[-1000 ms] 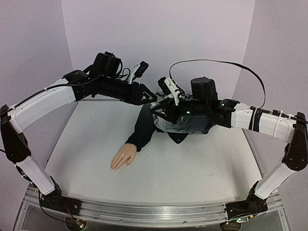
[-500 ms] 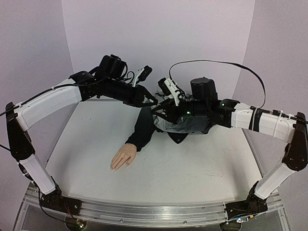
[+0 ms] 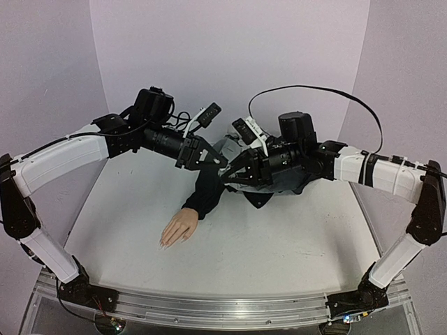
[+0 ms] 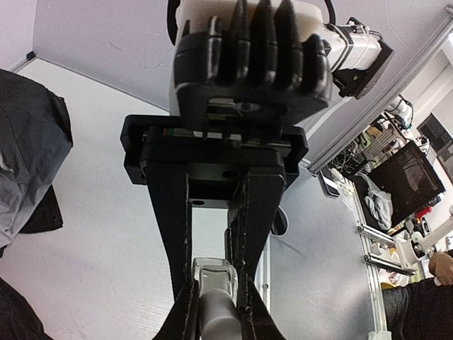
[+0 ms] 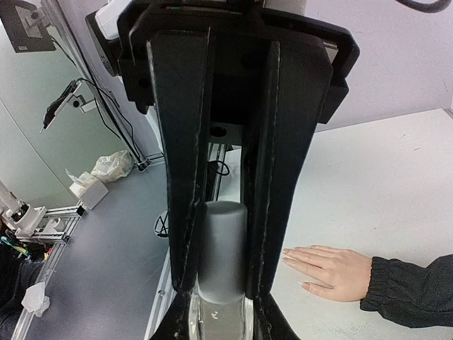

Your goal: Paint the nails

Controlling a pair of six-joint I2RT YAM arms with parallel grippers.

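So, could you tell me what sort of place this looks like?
Probably a robotics lab: a white table walled by a lilac backdrop, an aluminium mounting rail, and a monitor among clutter beyond.

This is a robotics lab. Two robot arms (image 3: 63,150) are bolted to a metal rail (image 3: 209,310) at the edge of a white table (image 3: 279,237), which is boxed in by plain pale backdrop walls (image 3: 230,49). A loose black cable (image 3: 300,86) loops above one arm. Past the table stand metal frames (image 4: 371,241) and a dark monitor (image 4: 407,180). A crumpled plastic bag (image 5: 106,168) lies on a grey tabletop (image 5: 106,262).
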